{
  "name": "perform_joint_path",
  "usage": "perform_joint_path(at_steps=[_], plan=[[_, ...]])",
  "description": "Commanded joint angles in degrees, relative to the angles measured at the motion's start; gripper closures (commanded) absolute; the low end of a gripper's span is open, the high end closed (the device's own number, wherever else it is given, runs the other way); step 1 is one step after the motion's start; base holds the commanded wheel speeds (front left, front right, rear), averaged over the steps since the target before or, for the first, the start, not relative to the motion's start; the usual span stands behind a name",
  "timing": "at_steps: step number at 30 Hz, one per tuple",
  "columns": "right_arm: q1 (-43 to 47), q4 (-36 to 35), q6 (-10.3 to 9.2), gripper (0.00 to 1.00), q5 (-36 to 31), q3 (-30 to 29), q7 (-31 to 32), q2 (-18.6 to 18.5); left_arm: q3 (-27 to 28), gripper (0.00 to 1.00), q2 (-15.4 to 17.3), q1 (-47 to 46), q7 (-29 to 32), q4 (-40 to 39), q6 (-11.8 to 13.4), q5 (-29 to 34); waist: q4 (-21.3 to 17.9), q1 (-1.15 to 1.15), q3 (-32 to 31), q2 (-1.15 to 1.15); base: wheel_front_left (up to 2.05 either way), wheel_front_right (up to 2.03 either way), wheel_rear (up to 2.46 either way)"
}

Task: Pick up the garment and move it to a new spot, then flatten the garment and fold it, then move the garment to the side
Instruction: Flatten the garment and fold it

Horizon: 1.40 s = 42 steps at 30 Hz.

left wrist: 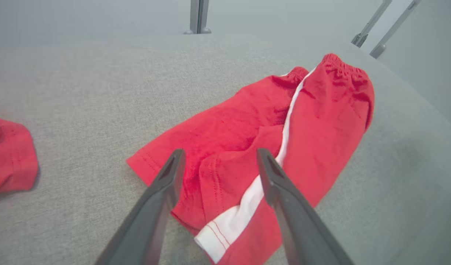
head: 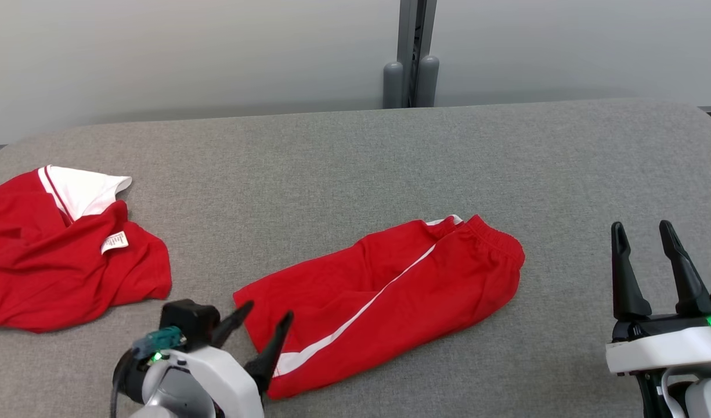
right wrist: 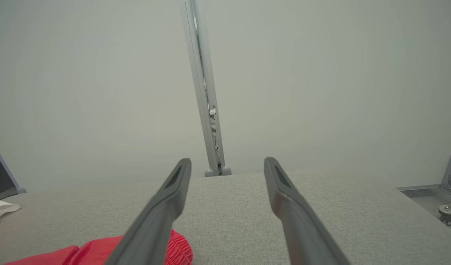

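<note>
Red shorts (head: 384, 290) w/ the white stripe are lying folded mid tabletop (head: 343, 162), hem end pointing toward the front edge. Left gripper (head: 267, 310) is sitting over that hem end, jaws apart, nothing clamped, can't tell if it's touching. Right gripper (head: 641, 225) is sitting near the front-right corner, jaws apart too, well apart from the waistband. Another red top (head: 59, 255) is lying at the left edge.

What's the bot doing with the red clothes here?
The red shorts lie on the grey table, apparently folded in half. The left gripper hovers at their hem end, fingers spread, holding nothing. The right gripper is open off to the right, away from the cloth. A crumpled red shirt sits at the table's left.
</note>
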Motion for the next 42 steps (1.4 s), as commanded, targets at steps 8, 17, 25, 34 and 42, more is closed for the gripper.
perform_joint_path(at_steps=[8, 17, 25, 34, 42], plan=[[0.18, 0.12, 0.14, 0.0, 0.12, 0.42, -0.15, -0.26, 6.12, 0.0, -0.66, -0.77, -10.86, 2.34, 4.55, 2.62, -0.38, 0.0, -0.08, 0.0, 0.0, 0.0, 0.0], [-0.14, -0.11, 0.14, 0.0, 0.18, 2.41, -0.15, -0.19, 12.71, 0.0, -0.37, 0.07, -21.24, 6.39, 5.1, 4.45, -0.77, 0.0, -0.6, 0.0, 0.0, 0.0, 0.0], [-1.06, 1.98, 0.14, 0.0, 1.62, 6.43, -0.15, -0.86, 16.89, 0.0, -4.43, 2.88, -22.31, 7.01, 3.62, 5.85, -0.46, 0.0, -0.38, 0.0, 0.0, 0.0, 0.0], [-8.43, 9.42, 0.14, 0.0, 5.28, 13.74, 9.59, -5.42, 19.46, 0.0, -8.11, 4.28, -22.24, 7.58, 0.69, 9.04, 2.89, 0.0, -0.81, 0.0, 0.0, 0.0, 0.0], [-14.98, 15.21, 0.14, 0.0, 10.63, 14.58, 23.99, -6.49, 20.2, 0.0, -10.68, 5.09, -22.25, 9.54, -1.43, 10.06, 6.29, 0.0, -1.54, 0.0, 0.0, 0.0, 0.0]])
